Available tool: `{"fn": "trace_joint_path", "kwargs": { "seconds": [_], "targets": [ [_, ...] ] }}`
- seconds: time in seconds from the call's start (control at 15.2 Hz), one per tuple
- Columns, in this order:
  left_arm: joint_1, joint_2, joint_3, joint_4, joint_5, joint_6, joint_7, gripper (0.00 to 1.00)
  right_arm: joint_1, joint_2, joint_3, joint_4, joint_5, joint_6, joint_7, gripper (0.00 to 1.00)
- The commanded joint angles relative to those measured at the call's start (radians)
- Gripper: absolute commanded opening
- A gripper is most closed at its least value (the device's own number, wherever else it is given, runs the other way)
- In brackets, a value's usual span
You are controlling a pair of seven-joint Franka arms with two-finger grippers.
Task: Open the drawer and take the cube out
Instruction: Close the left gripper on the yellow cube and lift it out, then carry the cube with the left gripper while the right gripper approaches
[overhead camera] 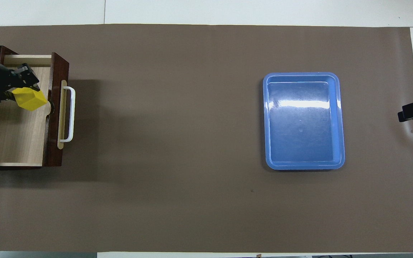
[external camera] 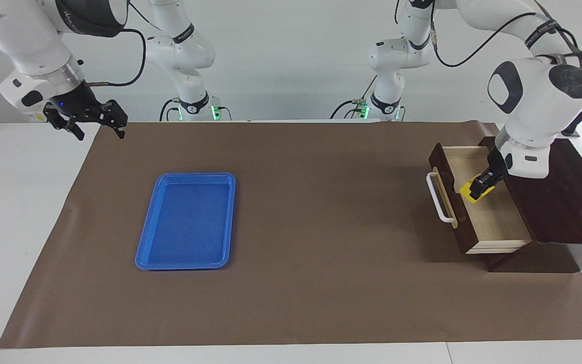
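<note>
The dark wooden drawer [external camera: 493,222] [overhead camera: 16,136] stands pulled out of its box at the left arm's end of the table, its white bar handle [external camera: 436,198] [overhead camera: 69,114] facing the table's middle. My left gripper [external camera: 482,186] [overhead camera: 25,89] is shut on the yellow cube [external camera: 471,192] [overhead camera: 30,99] and holds it lifted above the drawer's pale wooden floor. Off the brown mat, at the right arm's end, my right gripper [external camera: 96,125] hangs open with nothing in it; in the overhead view only its tip [overhead camera: 412,110] shows.
A blue tray [external camera: 187,221] [overhead camera: 303,121] lies on the brown mat toward the right arm's end. The dark wooden box [external camera: 564,202] of the drawer sits at the table's edge by the left arm.
</note>
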Motion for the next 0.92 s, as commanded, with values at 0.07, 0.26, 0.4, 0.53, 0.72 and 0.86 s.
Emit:
{"fn": "trace_joint_path", "kwargs": {
  "seconds": [0.07, 0.26, 0.4, 0.53, 0.72, 0.86],
  "targets": [
    [-0.121, 0.033, 0.004, 0.103, -0.031, -0.097, -0.279, 0.00, -0.012, -0.007, 0.006, -0.010, 0.016, 0.012, 0.007, 1.00],
    [-0.216, 0.021, 0.001, 0.080, -0.077, -0.055, -0.676, 0.00, -0.015, -0.007, 0.006, -0.010, 0.018, 0.005, 0.006, 1.00],
    [-0.299, 0.003, 0.001, 0.049, -0.080, -0.045, -0.830, 0.00, -0.016, -0.009, 0.006, -0.013, 0.030, -0.001, 0.004, 1.00],
    [-0.362, -0.007, -0.001, 0.031, -0.086, -0.022, -0.977, 0.00, -0.012, -0.041, 0.006, -0.080, 0.058, 0.011, 0.012, 1.00],
    [-0.434, -0.028, -0.001, -0.021, -0.138, 0.039, -1.207, 0.00, 0.031, -0.148, 0.017, -0.316, 0.177, 0.139, 0.285, 1.00],
    [-0.491, -0.045, -0.001, -0.061, -0.140, 0.106, -1.318, 0.00, 0.124, -0.167, 0.017, -0.405, 0.237, 0.183, 0.515, 1.00]
  ]
}}
